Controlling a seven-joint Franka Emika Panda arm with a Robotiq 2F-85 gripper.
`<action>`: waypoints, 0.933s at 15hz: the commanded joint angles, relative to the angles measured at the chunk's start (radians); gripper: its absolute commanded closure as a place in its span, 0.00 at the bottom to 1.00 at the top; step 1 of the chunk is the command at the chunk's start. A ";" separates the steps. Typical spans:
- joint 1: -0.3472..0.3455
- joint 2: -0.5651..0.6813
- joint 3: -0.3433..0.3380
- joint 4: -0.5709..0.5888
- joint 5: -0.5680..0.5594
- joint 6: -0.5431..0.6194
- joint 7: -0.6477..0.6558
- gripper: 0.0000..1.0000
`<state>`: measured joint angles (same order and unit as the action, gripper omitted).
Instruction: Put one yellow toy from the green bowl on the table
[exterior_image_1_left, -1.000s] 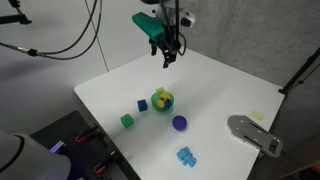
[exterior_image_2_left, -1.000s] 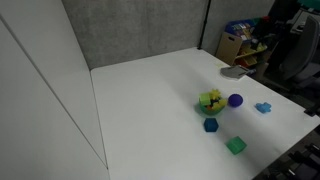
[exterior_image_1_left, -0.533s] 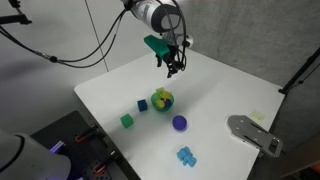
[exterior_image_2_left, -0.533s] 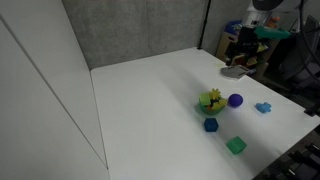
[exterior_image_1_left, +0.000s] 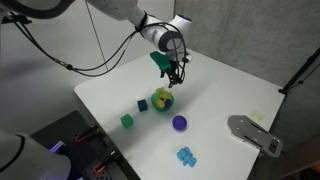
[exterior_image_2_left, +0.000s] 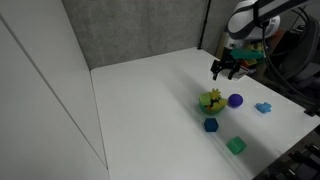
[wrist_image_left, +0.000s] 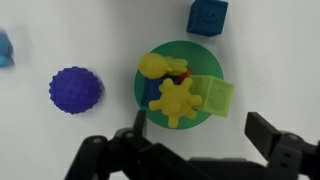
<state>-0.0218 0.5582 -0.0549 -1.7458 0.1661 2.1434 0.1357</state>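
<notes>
The green bowl (wrist_image_left: 145, 84) sits on the white table (wrist_image_left: 90, 30), holding two yellow toys (wrist_image_left: 177, 101), one star-shaped and one rounded (wrist_image_left: 154, 66), plus a light-green block. The bowl also shows in both exterior views (exterior_image_1_left: 162, 101) (exterior_image_2_left: 210, 101). My gripper (wrist_image_left: 200, 128) is open and empty, hovering above the bowl with its fingers either side of the bowl's near edge. In both exterior views the gripper (exterior_image_1_left: 173, 76) (exterior_image_2_left: 224, 70) hangs well above and a little behind the bowl.
A purple round toy (wrist_image_left: 76, 90) lies next to the bowl. A blue cube (wrist_image_left: 206, 15) lies beyond it. In an exterior view a green cube (exterior_image_1_left: 127, 120), a light-blue piece (exterior_image_1_left: 185, 155) and a grey device (exterior_image_1_left: 255, 133) at the table edge also show.
The arm has come down and moved a short way across to well above the green bowl. The gripper stays open. Nothing on the table has moved.
</notes>
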 joint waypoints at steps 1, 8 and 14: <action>-0.009 0.074 0.005 0.067 0.005 0.010 0.039 0.00; -0.034 0.135 0.019 0.061 0.063 0.084 0.045 0.00; -0.035 0.169 0.020 0.059 0.098 0.123 0.062 0.28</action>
<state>-0.0447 0.7098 -0.0487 -1.7048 0.2455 2.2503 0.1688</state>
